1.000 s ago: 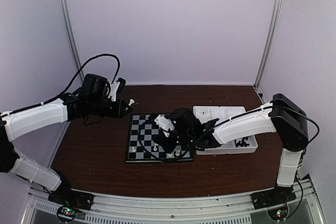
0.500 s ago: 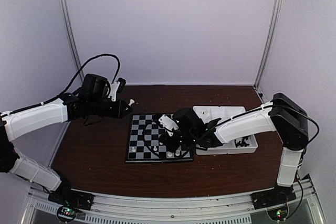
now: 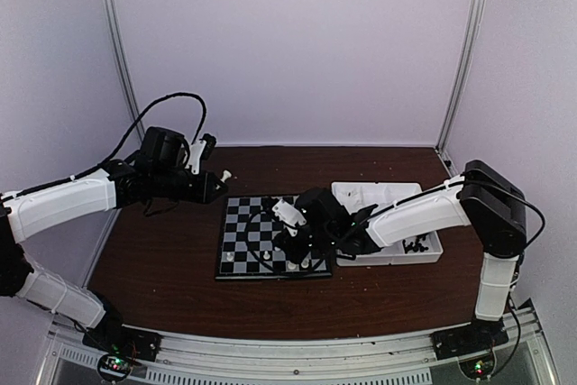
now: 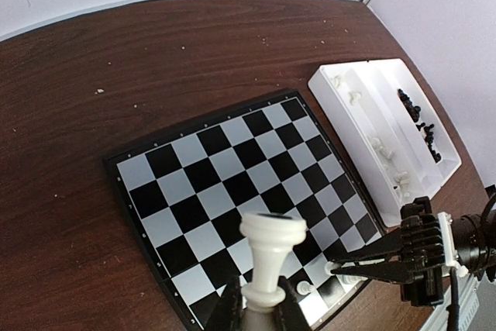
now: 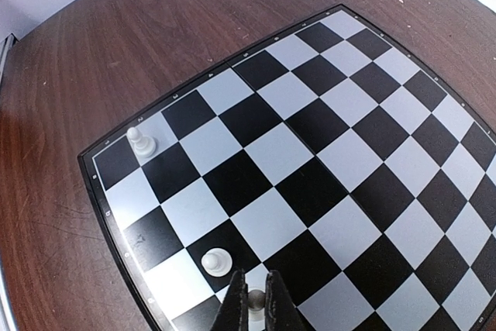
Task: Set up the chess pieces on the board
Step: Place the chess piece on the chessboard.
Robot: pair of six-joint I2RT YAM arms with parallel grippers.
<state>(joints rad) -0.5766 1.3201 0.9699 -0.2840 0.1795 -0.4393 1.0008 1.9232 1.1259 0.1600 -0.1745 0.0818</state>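
Note:
The board lies flat on the table in black and pale checks. My left gripper hovers above the table left of the board, shut on a white chess piece with a flared end pointing away from the fingers. My right gripper is low over the board's near edge, shut on a white pawn above a pale square. Two more white pawns stand in the second row from that edge. From the left wrist view the right gripper reaches in from the lower right.
A white two-compartment tray sits right of the board, with black pieces in one half and white pieces in the other. Pale enclosure walls stand close behind and beside the brown table.
My right gripper has come down and shifted slightly right, nearer the board's near edge. The left arm has stayed still with its piece.

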